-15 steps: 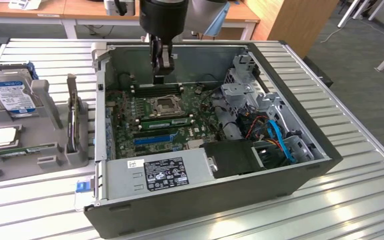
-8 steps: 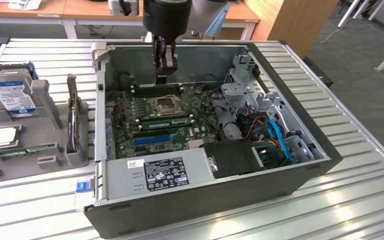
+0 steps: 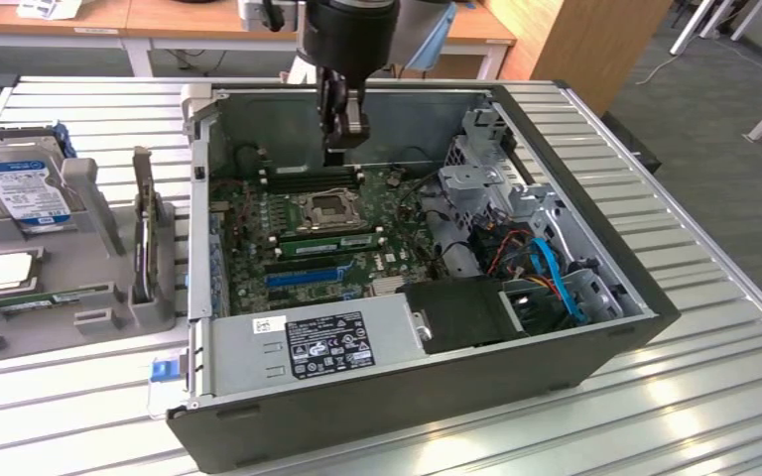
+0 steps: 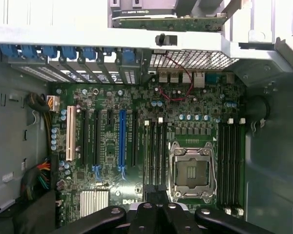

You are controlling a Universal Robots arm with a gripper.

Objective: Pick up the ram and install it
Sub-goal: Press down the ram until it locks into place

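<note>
Standing by the worktop (image 3: 698, 397): the arm is dropped straight into the open PC case (image 3: 593, 213), with the gripper (image 3: 341, 149) hanging just above the motherboard (image 3: 321, 233), over the black slots (image 3: 309, 177) on the far side of the CPU socket (image 3: 324, 208). The jaws are closed, and I can't make out anything pinched between them. There's open air around them. The drive cage (image 3: 480, 183) crowds in on the exterior view's right, and the case's back wall is close behind.

The ram (image 3: 143, 233) looks to be outside the case, standing on edge in the grey holder (image 3: 90, 317) just past the case's wall on the exterior view's left, well apart from the gripper. The wrist view catches the holder's upright expansion card as a green strip (image 4: 168, 23) beyond the case rim.
</note>
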